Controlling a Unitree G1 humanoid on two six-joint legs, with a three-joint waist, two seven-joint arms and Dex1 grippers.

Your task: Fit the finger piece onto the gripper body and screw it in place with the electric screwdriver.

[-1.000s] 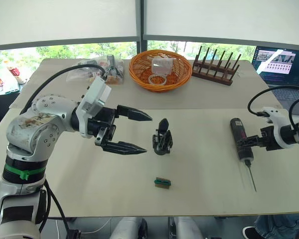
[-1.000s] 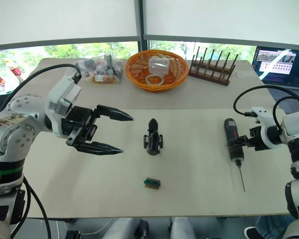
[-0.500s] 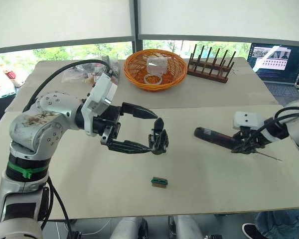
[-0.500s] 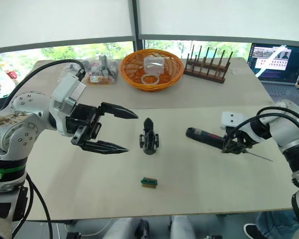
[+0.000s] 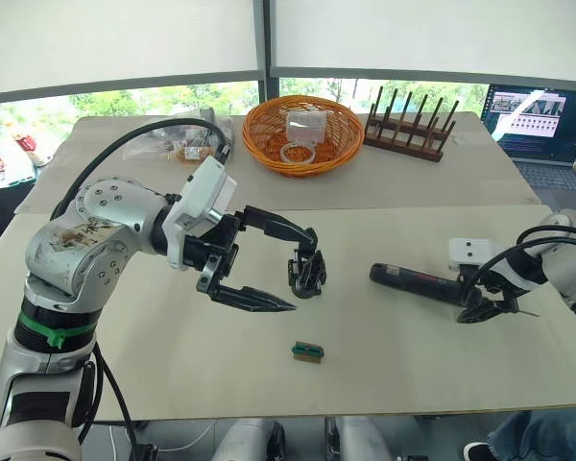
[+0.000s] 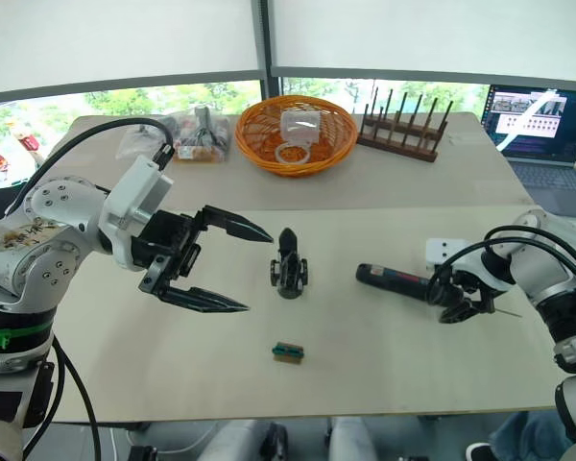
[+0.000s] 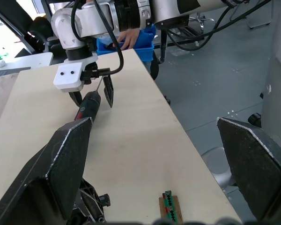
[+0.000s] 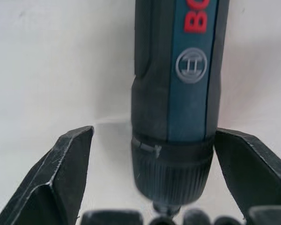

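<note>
The gripper body (image 5: 307, 274) stands upright at the table's middle, a pointed black finger rising from it. The finger piece stands on the body. My left gripper (image 6: 259, 273) hovers open just left of the body, one finger toward the back and one toward the front, touching nothing. The electric screwdriver (image 5: 418, 281) lies flat on the table to the right, its bit pointing right. My right gripper (image 6: 459, 305) stands open astride its chuck end; in the right wrist view the fingers (image 8: 61, 168) flank the screwdriver (image 8: 178, 108), with a gap on at least one side.
A small green-brown block (image 5: 309, 351) lies near the front edge. At the back stand an orange basket (image 5: 304, 133), a wooden peg rack (image 5: 408, 130), plastic bags (image 5: 187, 144) and a laptop (image 5: 538, 115).
The right arm swung the screwdriver from pointing toward me to lying sideways, set it down and loosened its fingers. The left gripper moved in toward the gripper body and stayed open.
</note>
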